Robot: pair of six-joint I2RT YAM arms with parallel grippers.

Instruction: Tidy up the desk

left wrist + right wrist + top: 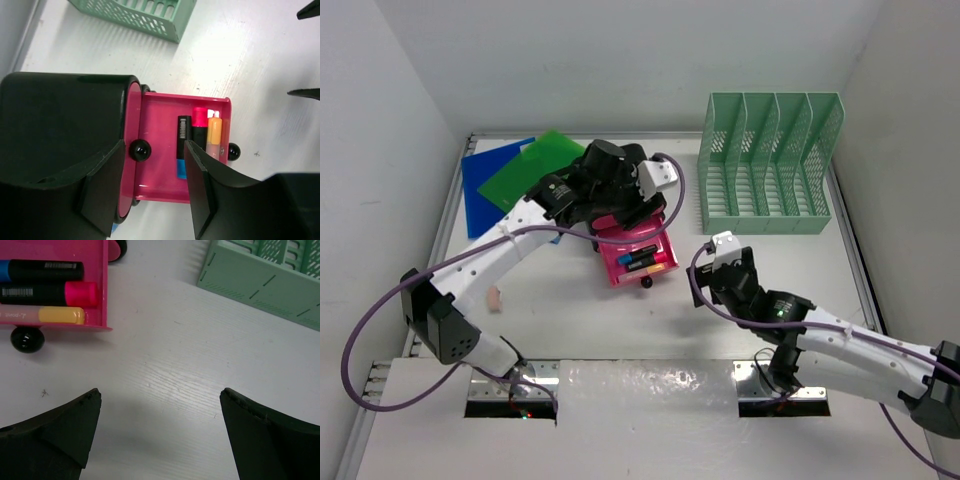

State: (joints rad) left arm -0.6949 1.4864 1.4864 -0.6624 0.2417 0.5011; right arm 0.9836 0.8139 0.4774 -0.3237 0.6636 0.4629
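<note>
1. Where the top view looks down, the desk [580, 330] fills most of the frame. It is a matte white top edged with thin silver rails, closed in by plain white walls at the left, top and right.
2. Seen close in the right wrist view, its surface shows a faint streaky grain and a few small dark specks.
3. A strip of clear wrap [645, 385] lies along the bottom edge, between the two arm bases.
4. A blue sheet [485, 190] and a green sheet [535, 170] lie flat in the upper left corner, the green one overlapping the blue.
5. A mint mesh rack [765, 165] stands at the upper right, close to the back wall.
6. A black box [60, 115] sits near the centre, largely hidden under the left arm in the top view.
7. Its pink drawer [160, 170] is pulled out toward the lower right. Several markers [200, 125] lie side by side in it.
8. The left gripper [150, 200] is at the box with its jaws apart. A black knob [139, 150] on a closed drawer front sits between the fingers [200, 195], and none of the views shows contact.
9. The right gripper [160, 440] hovers over bare desk just right of the drawer, jaws spread wide and holding nothing.
10. A small pinkish item [495, 298] lies on the desk at the left, beside the left arm. It is too small to identify.
</note>
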